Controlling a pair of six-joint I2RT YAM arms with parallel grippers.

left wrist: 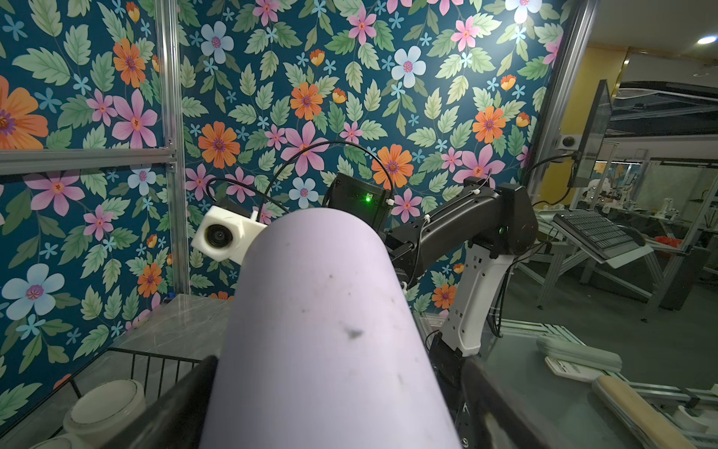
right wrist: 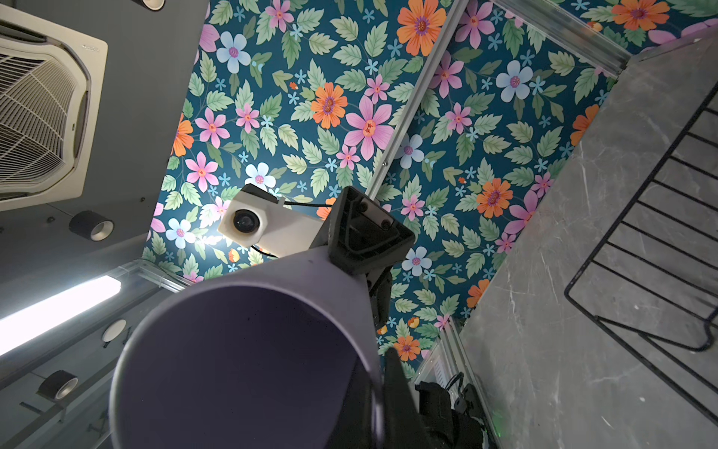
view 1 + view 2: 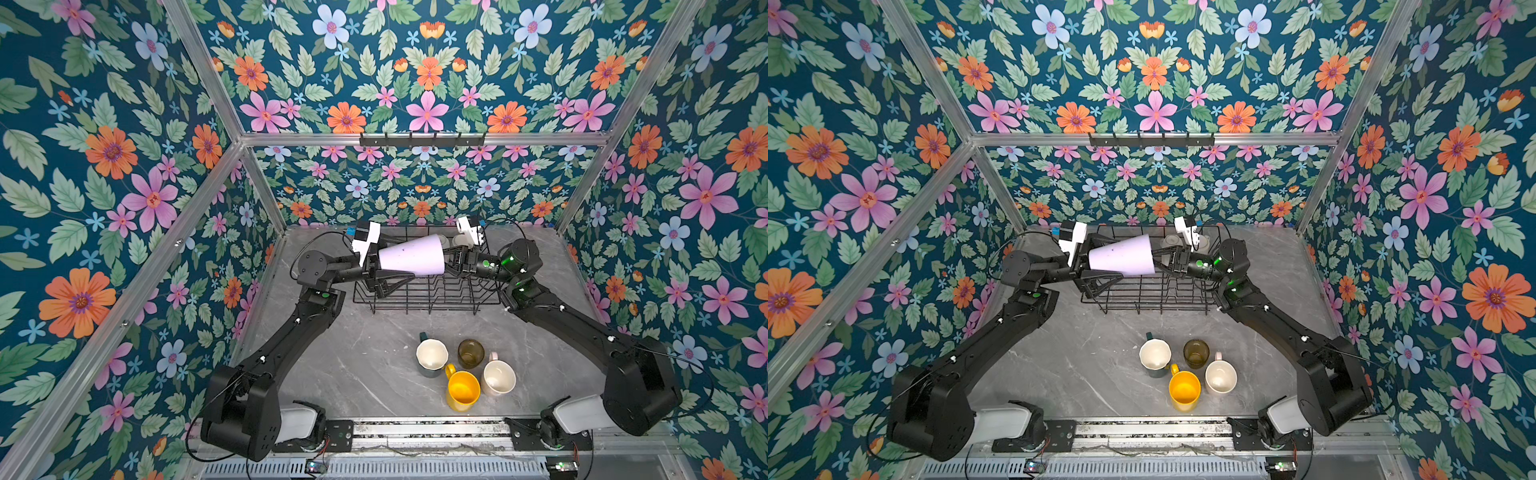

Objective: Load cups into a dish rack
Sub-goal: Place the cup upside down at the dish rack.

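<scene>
Lilac tumbler [image 3: 411, 255] was held on its side in the air above the dish rack [image 3: 436, 299], mouth toward the right arm. Its rim wall was pinched by the right gripper [image 3: 446, 259], fingers closed. The left gripper [image 3: 376, 266] was spread around the narrow base; contact could not be confirmed. Likely a handover, so the cup could be flipped mouth-down. An upturned white cup [image 1: 105, 404] was seated in the rack. Dark green mug [image 3: 432, 355], olive-brown glass [image 3: 471, 353], yellow mug [image 3: 462, 390] and pale pink mug [image 3: 498, 376] were parked upright on the table [image 3: 332, 365].

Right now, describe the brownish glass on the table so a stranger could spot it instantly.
Find the black dish rack; on its near side, four cups stand in a cluster. The olive-brown glass is the only see-through, handleless one.
</scene>
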